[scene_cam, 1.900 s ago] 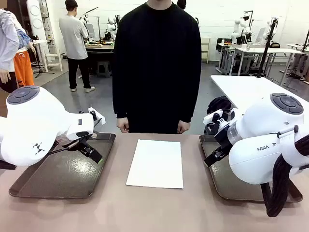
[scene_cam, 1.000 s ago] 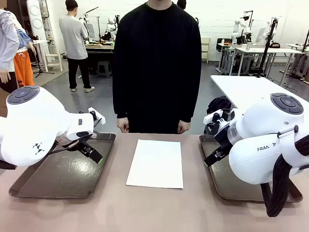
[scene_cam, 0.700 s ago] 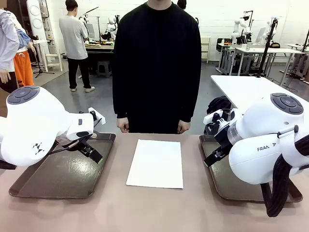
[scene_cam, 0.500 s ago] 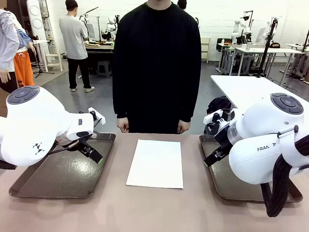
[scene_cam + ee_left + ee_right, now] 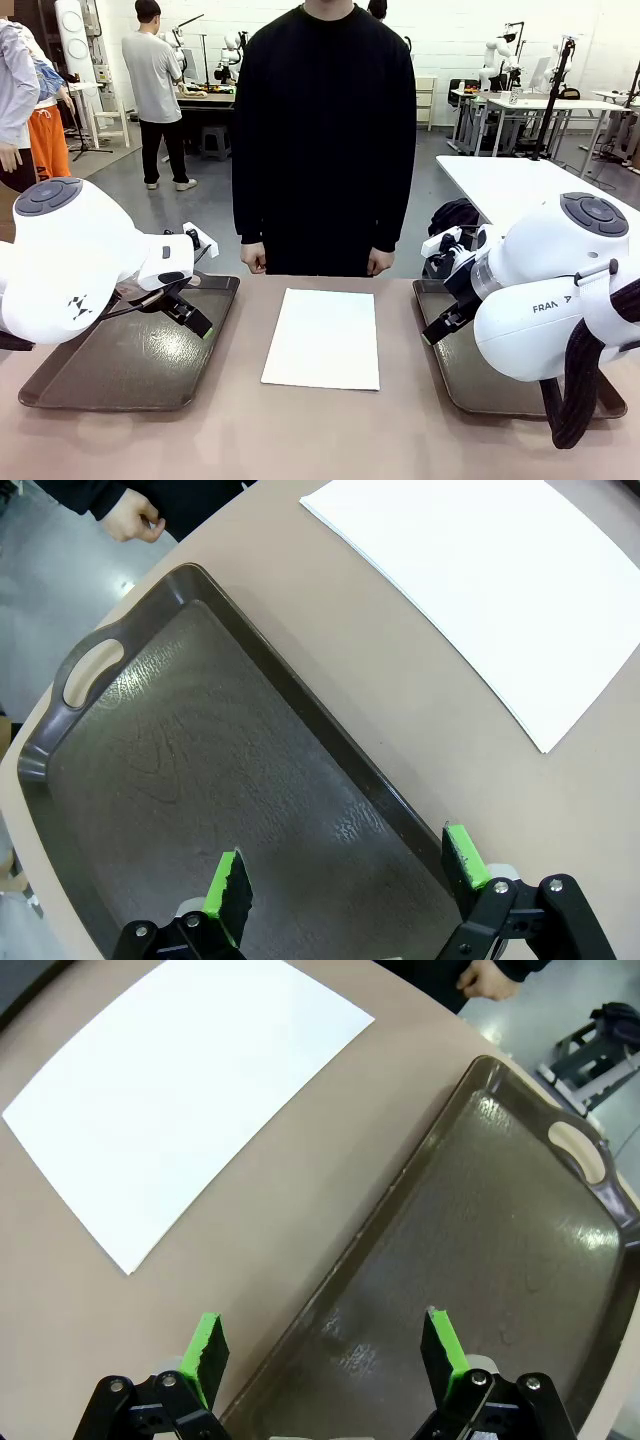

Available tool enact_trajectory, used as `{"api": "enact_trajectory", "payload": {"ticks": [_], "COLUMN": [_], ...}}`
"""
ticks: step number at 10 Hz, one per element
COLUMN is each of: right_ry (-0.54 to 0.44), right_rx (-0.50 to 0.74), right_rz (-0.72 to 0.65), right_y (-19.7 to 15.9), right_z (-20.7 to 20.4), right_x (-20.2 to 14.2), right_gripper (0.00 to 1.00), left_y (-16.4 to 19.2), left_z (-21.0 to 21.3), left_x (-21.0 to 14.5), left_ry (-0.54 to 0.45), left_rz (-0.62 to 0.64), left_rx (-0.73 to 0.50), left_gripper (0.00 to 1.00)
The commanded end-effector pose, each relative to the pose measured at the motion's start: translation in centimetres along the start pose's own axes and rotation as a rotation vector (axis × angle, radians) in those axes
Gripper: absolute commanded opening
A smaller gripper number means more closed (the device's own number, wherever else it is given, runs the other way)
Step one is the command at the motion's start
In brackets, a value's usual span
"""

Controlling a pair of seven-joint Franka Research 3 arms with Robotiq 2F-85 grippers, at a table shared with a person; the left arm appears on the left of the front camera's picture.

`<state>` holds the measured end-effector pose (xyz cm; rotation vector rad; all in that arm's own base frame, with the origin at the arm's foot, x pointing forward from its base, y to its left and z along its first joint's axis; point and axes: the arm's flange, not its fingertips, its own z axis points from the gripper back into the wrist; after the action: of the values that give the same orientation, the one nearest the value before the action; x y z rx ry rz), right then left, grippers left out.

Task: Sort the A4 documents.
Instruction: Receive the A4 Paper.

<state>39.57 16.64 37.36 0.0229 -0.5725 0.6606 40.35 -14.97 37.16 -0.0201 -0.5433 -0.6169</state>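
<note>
While the left gripper (image 5: 345, 865) and right gripper (image 5: 322, 1342) hang open, empty, at the frame's sides, the A4 documents (image 5: 322, 338) lie at centre between them, long axis toward the person (image 5: 325, 150), about equally near both.

Jaws wide above dark tray (image 5: 190, 770), white sheet (image 5: 480, 590) beside — apart

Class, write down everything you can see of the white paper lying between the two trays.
The A4 documents look like plain, blank white paper: rectangular, thin, flat, unfolded. One sheet or a stack cannot be told. They lie on the tan table, long side running away from the robot, between the left tray and the right tray, touching neither. Nothing rests on them.
</note>
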Motion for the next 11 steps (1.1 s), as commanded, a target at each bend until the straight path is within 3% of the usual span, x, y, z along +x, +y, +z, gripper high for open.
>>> {"api": "enact_trajectory", "payload": {"ticks": [1,4,8,11], "right_ry": [0.000,0.000,-0.128,-0.213], "right_rx": [0.000,0.000,0.184,0.179], "right_rz": [0.000,0.000,-0.053,-0.021], "right_y": [0.0,0.0,-5.3,-8.3], "right_z": [0.0,0.0,5.4,9.2], "right_x": [0.0,0.0,-2.4,-3.8], "right_gripper": [1.00,1.00,1.00,1.00], "left_y": [0.0,0.0,1.9,3.9], "left_z": [0.0,0.0,6.4,10.1], "left_x": [0.0,0.0,-1.4,-2.3], "left_ry": [0.000,0.000,-0.165,-0.138], "left_rz": [0.000,0.000,-0.019,-0.063], "left_rx": [0.000,0.000,-0.180,-0.188], "left_gripper": [1.00,1.00,1.00,1.00]}}
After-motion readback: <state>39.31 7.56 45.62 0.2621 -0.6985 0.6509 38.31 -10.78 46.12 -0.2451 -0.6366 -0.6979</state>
